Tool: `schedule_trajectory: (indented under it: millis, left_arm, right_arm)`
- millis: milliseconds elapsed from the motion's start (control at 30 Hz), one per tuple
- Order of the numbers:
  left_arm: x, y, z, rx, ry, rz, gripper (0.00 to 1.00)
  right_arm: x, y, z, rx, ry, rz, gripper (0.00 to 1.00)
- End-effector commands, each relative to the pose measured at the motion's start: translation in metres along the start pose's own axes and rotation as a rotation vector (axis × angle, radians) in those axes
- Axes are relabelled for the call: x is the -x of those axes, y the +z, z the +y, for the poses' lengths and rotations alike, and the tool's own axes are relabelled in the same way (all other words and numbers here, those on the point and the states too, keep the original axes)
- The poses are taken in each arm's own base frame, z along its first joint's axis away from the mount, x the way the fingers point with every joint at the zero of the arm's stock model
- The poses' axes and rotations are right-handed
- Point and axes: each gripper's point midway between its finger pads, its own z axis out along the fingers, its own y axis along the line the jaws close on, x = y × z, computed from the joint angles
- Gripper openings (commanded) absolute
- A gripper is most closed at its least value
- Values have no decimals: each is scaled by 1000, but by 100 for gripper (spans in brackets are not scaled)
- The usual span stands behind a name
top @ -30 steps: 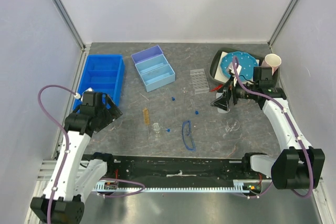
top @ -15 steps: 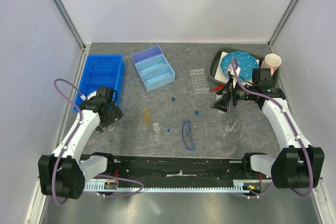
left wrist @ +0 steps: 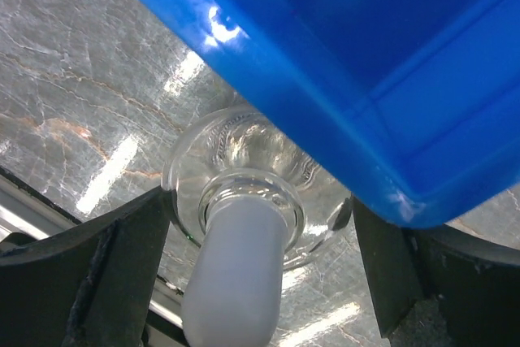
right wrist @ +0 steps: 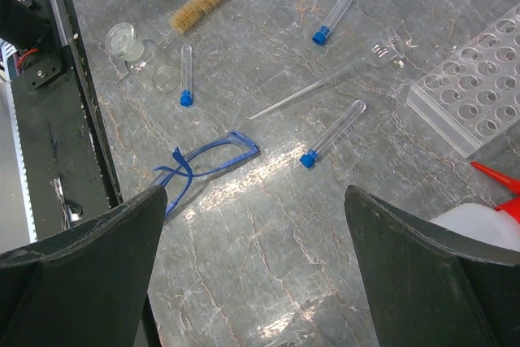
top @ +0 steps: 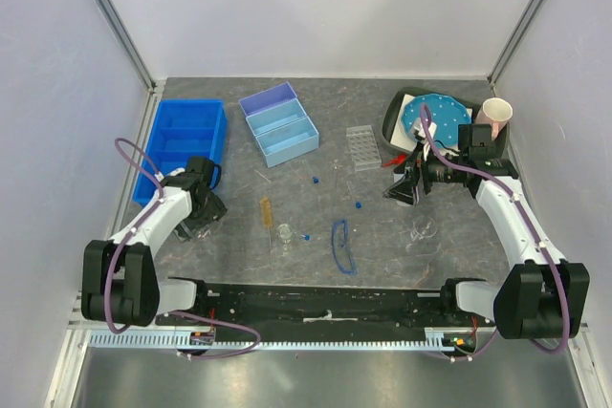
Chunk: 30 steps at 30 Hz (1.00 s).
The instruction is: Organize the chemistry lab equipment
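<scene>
The left gripper (left wrist: 260, 206) stood wide open astride a clear glass flask (left wrist: 244, 148) resting just beside the blue bin (left wrist: 341, 87), apparently lined up to grasp it. The right gripper (right wrist: 253, 201), equally open and empty, hovered near the white squeeze bottle (right wrist: 479, 222).

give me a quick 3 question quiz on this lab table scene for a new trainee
1. True or false: the safety glasses lie on the bare table, in no bin.
2. How many blue-capped tubes show in the right wrist view?
3. What sits inside the left claw? A a thermometer, B a glass flask, C a paper towel.
Key: 1 true; 2 three; 3 B.
</scene>
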Motion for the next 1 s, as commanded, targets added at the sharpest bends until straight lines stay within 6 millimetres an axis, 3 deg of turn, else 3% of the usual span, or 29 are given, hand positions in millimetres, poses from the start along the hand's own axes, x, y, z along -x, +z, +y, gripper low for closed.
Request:
schedule_trajectory:
  millis: [0, 167, 300, 533, 733, 967]
  left_arm:
    - [16, 7, -7, 13, -41, -56, 96]
    - [18, 5, -7, 9, -51, -64, 93]
    - [17, 3, -6, -4, -53, -71, 80]
    - [12, -8, -8, -61, -29, -51, 41]
    - [0, -30, -27, -236, 50, 12, 31]
    - [-16, -62, -49, -423, 175, 76, 29]
  right_arm:
    - [5, 1, 3, 34, -36, -25, 98]
    - [5, 0, 3, 30, -41, -23, 98]
    - [5, 0, 4, 33, -41, -25, 98]
    - [5, 0, 3, 27, -45, -23, 98]
    - [5, -1, 4, 26, -52, -25, 98]
    - [5, -1, 4, 21, -55, -24, 98]
